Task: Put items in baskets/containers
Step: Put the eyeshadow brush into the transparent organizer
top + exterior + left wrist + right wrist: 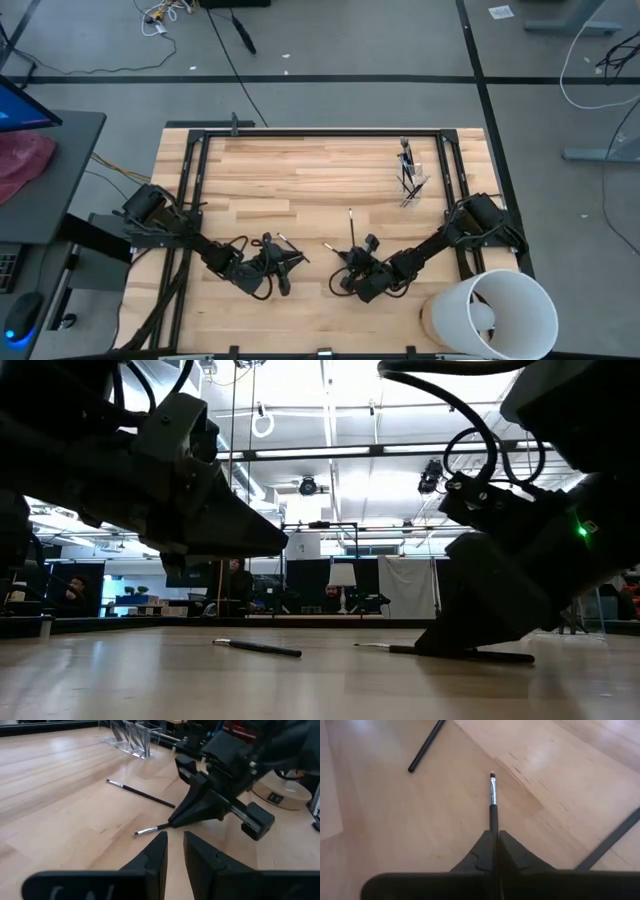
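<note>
My right gripper point(495, 834) is low over the table's middle, shut on a thin dark makeup brush point(150, 829) that lies on the wood. Its silvery bristle end point(492, 785) pokes out ahead of the fingertips. My left gripper point(175, 845) hovers just left of it, above the table, pointing at it. A narrow gap shows between its fingers, with nothing in it. A second brush point(141, 794) lies flat farther back. The clear cup point(410, 178) stands at the far right with several brushes upright in it. My right gripper pinches the brush's dark handle point(493, 817) between its two fingers, a short way behind the silvery ferrule. The fingers slant down from the table's right side and lie along the brush. The brush stays flat on the table point(400, 650).
A large white bucket point(505, 315) stands at the near right corner beside my right arm. More loose brushes point(426, 746) point(610, 842) lie on the wood around my right gripper. Bare wood stretches across the far left of the table point(260, 175).
</note>
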### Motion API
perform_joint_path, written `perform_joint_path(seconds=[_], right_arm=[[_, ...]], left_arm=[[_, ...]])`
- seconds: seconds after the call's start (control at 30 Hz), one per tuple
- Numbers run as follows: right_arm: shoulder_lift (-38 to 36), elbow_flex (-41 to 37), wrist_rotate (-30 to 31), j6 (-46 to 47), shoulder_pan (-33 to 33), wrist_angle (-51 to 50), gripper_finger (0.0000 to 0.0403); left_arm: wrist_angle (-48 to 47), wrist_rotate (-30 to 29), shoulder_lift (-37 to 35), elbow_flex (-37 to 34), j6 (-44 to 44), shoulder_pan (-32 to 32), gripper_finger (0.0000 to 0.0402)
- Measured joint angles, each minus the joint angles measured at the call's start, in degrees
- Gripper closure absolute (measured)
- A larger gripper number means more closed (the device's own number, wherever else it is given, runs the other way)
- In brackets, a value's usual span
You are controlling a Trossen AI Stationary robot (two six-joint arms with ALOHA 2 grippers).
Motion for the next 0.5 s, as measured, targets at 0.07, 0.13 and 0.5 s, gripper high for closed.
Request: perform_joint_path(seconds=[0.07, 0.13, 0.5], right_arm=[[-1.55, -0.15, -1.19, -0.17, -0.06, -0.59, 0.0394], [-3.17, -0.22, -1.82, -1.53, -0.03, -0.75, 0.0394], [-5.03, -0.34, -4.07, -5.87, 0.30, 3.92, 0.0394]], left_arm=[[-0.02, 0.15, 0.00, 0.00, 0.66, -0.39, 0.0337], [-0.02, 1.25, 0.00, 0.00, 1.90, -0.82, 0.0337], [-0.87, 7.34, 0.00, 0.00, 2.49, -1.08, 0.0338]])
